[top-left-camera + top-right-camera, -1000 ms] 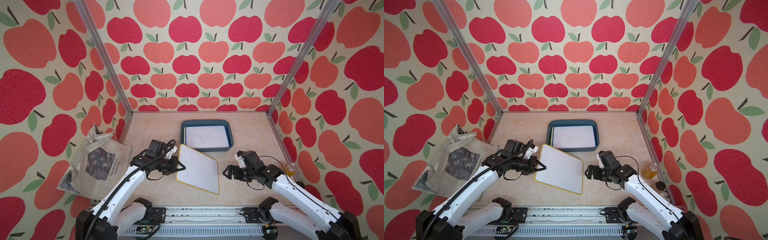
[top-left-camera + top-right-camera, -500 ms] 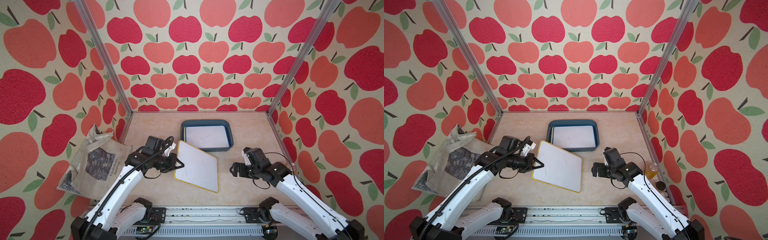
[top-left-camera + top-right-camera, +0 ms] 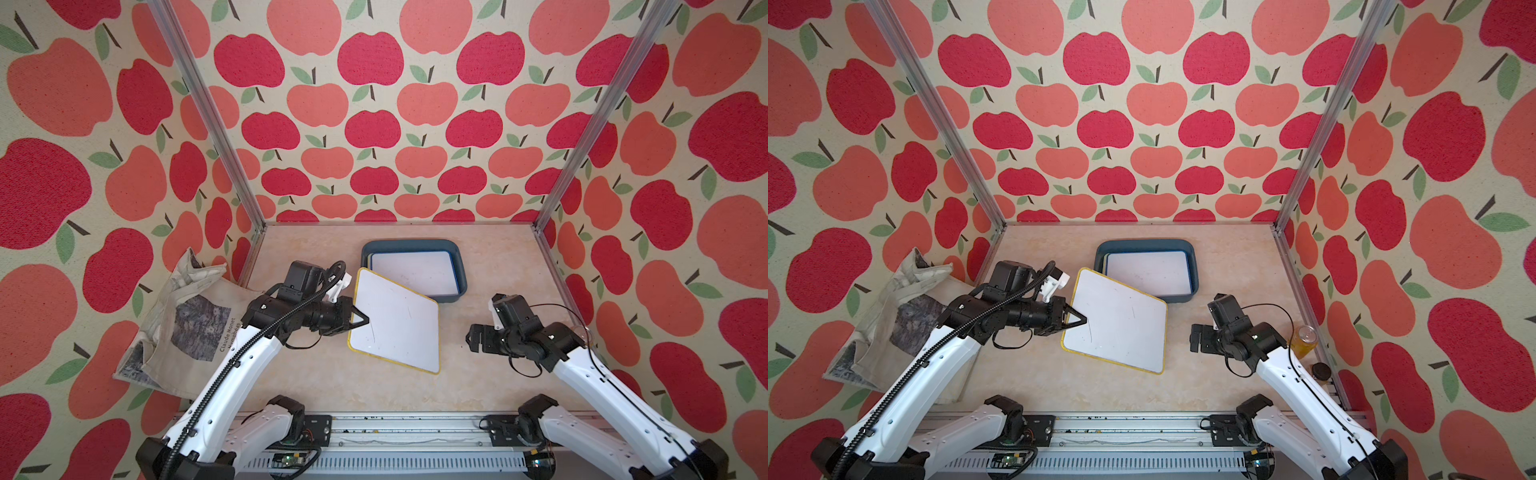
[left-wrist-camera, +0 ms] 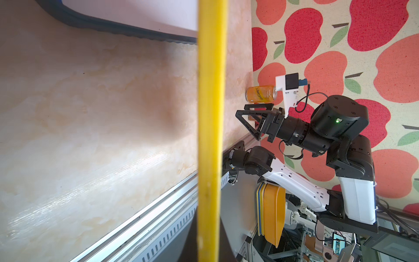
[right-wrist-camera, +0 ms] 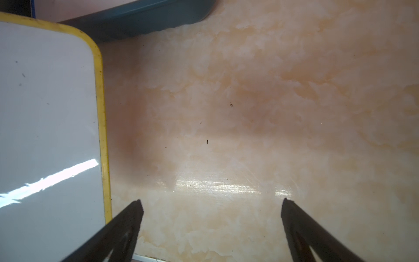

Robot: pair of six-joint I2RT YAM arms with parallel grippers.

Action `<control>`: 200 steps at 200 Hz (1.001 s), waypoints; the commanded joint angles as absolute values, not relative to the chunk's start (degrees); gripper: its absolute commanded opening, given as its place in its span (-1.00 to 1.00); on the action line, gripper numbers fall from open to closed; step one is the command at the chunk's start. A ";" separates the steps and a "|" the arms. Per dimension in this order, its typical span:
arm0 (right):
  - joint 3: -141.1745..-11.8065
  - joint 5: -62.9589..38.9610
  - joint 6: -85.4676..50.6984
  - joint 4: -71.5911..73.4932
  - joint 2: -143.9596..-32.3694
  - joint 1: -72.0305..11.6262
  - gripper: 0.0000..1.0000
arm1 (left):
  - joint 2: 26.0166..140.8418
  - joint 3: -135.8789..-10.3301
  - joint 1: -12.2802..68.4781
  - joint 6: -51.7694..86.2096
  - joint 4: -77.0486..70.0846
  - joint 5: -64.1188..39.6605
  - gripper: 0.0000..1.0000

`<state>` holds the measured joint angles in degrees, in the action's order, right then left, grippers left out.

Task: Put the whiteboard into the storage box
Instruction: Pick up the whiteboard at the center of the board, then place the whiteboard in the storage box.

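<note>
A yellow-framed whiteboard (image 3: 399, 324) (image 3: 1121, 320) hangs slanted above the table, and its far corner overlaps the near-left rim of the storage box in both top views. My left gripper (image 3: 360, 320) (image 3: 1079, 320) is shut on the board's left edge. The left wrist view shows that yellow edge (image 4: 212, 113) running between the dark fingers. The dark blue-grey storage box (image 3: 411, 243) (image 3: 1144, 242) (image 5: 147, 20) stands at the back centre and holds another white board. My right gripper (image 3: 471, 338) (image 3: 1194, 338) (image 5: 210, 204) is open and empty, to the right of the held whiteboard (image 5: 45, 113).
A printed cloth tote bag (image 3: 187, 324) lies against the left wall. An orange drink can (image 3: 1304, 340) (image 4: 260, 93) and a small dark lid (image 3: 1320, 370) sit by the right wall. Metal corner posts stand at the back, and the arms' rail (image 3: 415, 428) runs along the front.
The left gripper has carried the whiteboard up and toward the box, so its far corner now overlaps the rim. The right gripper has drawn back to the right, away from the board's edge.
</note>
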<state>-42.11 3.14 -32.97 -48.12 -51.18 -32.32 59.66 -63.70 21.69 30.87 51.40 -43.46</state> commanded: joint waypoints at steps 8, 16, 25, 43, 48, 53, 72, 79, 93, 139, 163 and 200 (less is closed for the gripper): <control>-42.19 4.13 -32.17 -49.20 -52.15 -31.55 0.99 | 61.92 -68.87 21.31 28.70 47.61 -45.71 -1.00; -42.14 4.05 -32.17 -49.34 -52.49 -31.47 0.99 | 62.13 -69.82 21.28 28.44 47.63 -45.45 -1.00; -42.19 3.96 -32.21 -49.39 -52.83 -31.38 0.98 | 64.18 -70.87 21.11 28.19 47.34 -45.56 -1.00; -42.18 3.80 -32.60 -49.54 -53.19 -31.38 0.99 | 66.16 -73.07 20.55 27.87 46.46 -46.38 -1.00; -42.19 3.78 -32.73 -49.42 -53.29 -31.38 0.99 | 66.72 -73.93 20.40 27.74 46.48 -46.47 -1.00; -42.19 3.69 -32.82 -49.40 -53.38 -31.37 0.99 | 67.26 -74.71 20.26 27.58 46.54 -46.57 -1.00; -42.49 3.78 -33.37 -49.55 -53.81 -31.33 0.99 | 69.52 -77.40 19.54 26.41 47.27 -46.71 -1.00; -42.51 3.82 -33.72 -49.54 -53.98 -31.35 0.99 | 70.24 -78.06 19.18 26.06 47.37 -46.67 -1.00; -42.36 3.87 -34.28 -49.42 -54.30 -31.30 0.99 | 71.54 -79.09 18.19 26.10 46.84 -46.82 -1.00; -41.29 3.16 -36.39 -48.93 -54.70 -31.32 0.98 | 76.33 -84.08 16.70 25.53 44.47 -47.64 -1.00; -40.87 3.38 -37.14 -49.46 -53.97 -31.35 0.99 | 79.96 -87.66 16.30 25.69 43.42 -47.72 -1.00; -39.23 4.00 -38.23 -50.04 -51.60 -31.30 0.99 | 85.60 -91.74 14.95 28.30 40.79 -48.60 -1.00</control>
<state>-40.58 3.16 -36.29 -48.16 -53.49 -31.70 83.50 -87.50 15.94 27.42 46.46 -44.64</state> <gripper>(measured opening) 0.993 0.076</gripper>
